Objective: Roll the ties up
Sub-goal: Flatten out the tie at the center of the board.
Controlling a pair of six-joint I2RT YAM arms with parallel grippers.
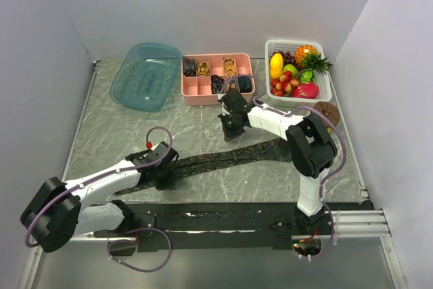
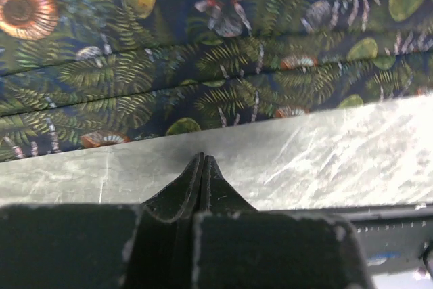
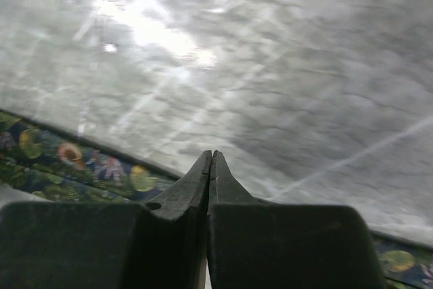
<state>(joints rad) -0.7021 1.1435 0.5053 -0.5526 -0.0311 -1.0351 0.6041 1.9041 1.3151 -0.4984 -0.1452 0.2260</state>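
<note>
While the unrolled tie (image 1: 230, 156) lies on the near side of the pink box (image 1: 199, 99), long axis running left to right, the left gripper (image 2: 203, 162), pressed together, sits closest, just beside its left part, and the right gripper (image 3: 212, 157), likewise pressed together, hovers between tie and box.

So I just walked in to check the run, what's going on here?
It's a tie-rolling job. One patterned tie lies flat and unrolled across the table. The left gripper is shut just beside its edge. The right gripper is shut too, holding nothing. Rolled ties already sit in the pink tray.
</note>
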